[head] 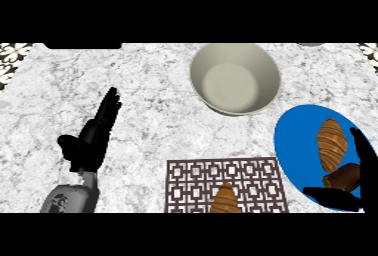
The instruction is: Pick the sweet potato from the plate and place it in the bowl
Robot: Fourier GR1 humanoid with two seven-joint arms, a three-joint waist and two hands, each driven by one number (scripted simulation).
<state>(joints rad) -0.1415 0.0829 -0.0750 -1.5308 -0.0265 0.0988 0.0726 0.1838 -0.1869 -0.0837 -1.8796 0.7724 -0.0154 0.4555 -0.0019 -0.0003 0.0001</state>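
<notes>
Here: marble counter (111, 70); cream bowl (235, 77); patterned trivet (196, 182). Left hand (92, 137) resting, fingers straight. Right hand (347, 195) curled around sweet potato (343, 176) on blue plate (295, 140).

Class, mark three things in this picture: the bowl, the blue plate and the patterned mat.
bowl (235, 80): head view, on the inner bottom of the cream bowl.
blue plate (297, 137): head view, on a bare blue part left of the food.
patterned mat (193, 185): head view, on the lattice left of the pastry.
</notes>
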